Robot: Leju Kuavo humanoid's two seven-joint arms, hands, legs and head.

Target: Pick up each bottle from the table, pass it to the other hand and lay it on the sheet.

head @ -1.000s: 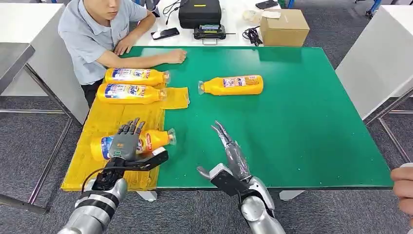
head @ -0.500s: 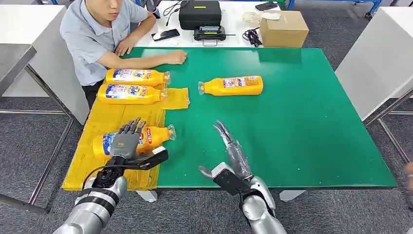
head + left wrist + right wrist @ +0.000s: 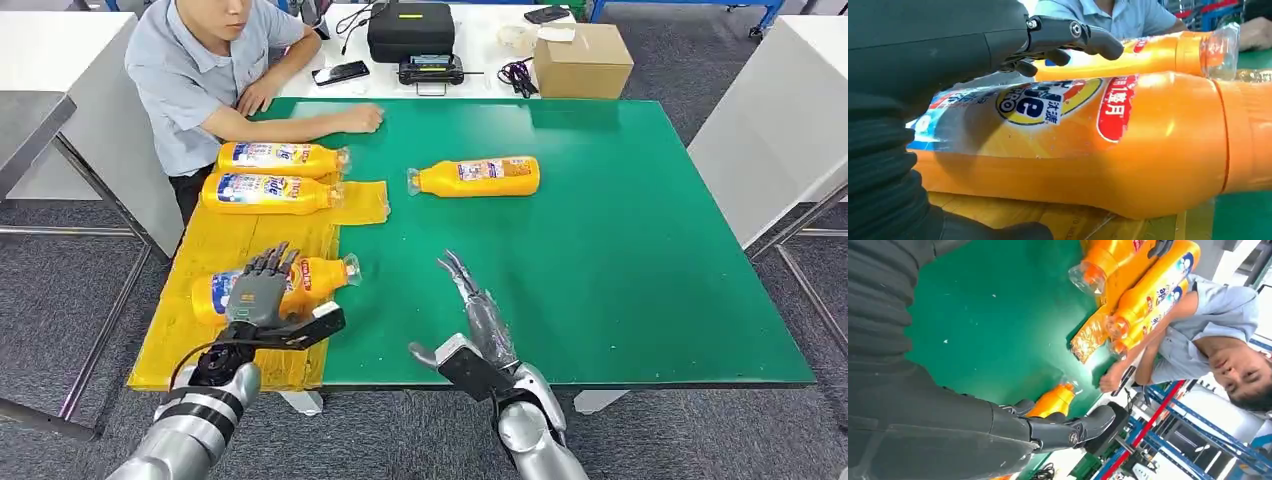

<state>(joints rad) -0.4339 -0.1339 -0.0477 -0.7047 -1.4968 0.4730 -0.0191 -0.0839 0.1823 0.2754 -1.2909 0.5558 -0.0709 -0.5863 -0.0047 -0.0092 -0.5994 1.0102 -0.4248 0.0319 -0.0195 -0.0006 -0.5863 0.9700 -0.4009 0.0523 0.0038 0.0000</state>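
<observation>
Bottle, nearest point(image 3: 300, 283): orange, blue-and-white label, clear cap; lies on its side on the yellow sheet point(image 3: 215, 245), cap end reaching the sheet's edge toward the green table point(image 3: 620, 260)
Left hand point(image 3: 258, 295): over the label end of the nearest bottle, fingers spread and extended above it; left wrist view shows the fingers point(image 3: 1073, 35) lifted off the bottle's upper side, so whether anything touches cannot be told
Right hand point(image 3: 478, 310): above the near part of the green table, fingers straight and apart, holding nothing
Bottles, two further point(image 3: 270, 175): lying side by side at the far end of the sheet, caps pointing toward the green
Bottle, lone point(image 3: 475, 176): on its side on the bare green table, well apart from the sheet
Person point(image 3: 200, 70): seated at the far left corner, forearm resting on the table
Cardboard box point(image 3: 583, 57) and black case point(image 3: 410, 28): on the white table behind
</observation>
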